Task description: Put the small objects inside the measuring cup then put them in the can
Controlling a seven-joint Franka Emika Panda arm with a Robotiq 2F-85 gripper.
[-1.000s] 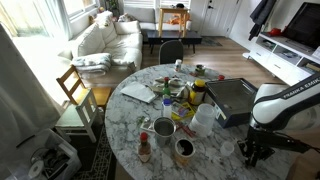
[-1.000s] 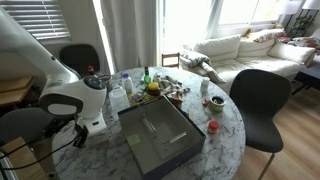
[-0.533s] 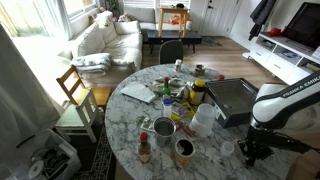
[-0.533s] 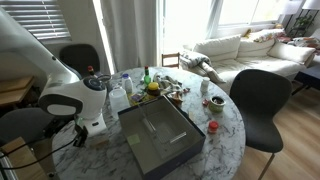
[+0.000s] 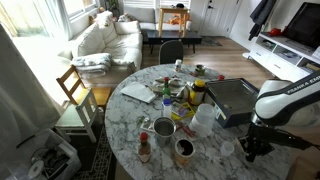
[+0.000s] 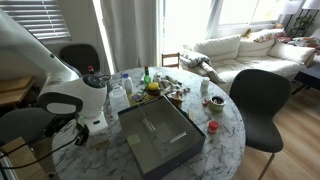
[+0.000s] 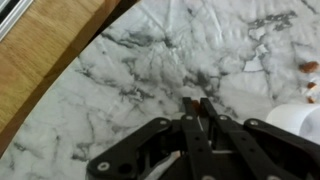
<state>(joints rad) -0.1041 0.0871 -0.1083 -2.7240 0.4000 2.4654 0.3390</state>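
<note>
Gripper: your gripper (image 7: 197, 106) has its fingers drawn together just over the marble. I can make out a small reddish-brown piece between them in the wrist view.
Pose: it hangs low and points down near the edge of the table (image 7: 250, 40), with a wooden furniture top at 10 o'clock. That suits pecking at something small on a flat surface.
Measuring cup: the measuring cup (image 7: 298, 118) sits on the marble at about 4 o'clock from the fingertips. The frame cuts it off, and it stands apart from the fingers. It looks to be kept near so each carry is short.
Small objects: the reddish bits (image 7: 306, 68) lie loose on the marble at 2 o'clock, outside the cup. They are too small to name.
Can: in an exterior view the open can (image 5: 184, 150) stands at 9 o'clock from your gripper, beyond the cup.
Stage: likely the loading step, and the pour has not begun.
Next: you'd probably need to spread the fingers over the cup before reaching toward 2 o'clock.
Risk: a light cup this near could be knocked over by a sideways sweep.
</note>
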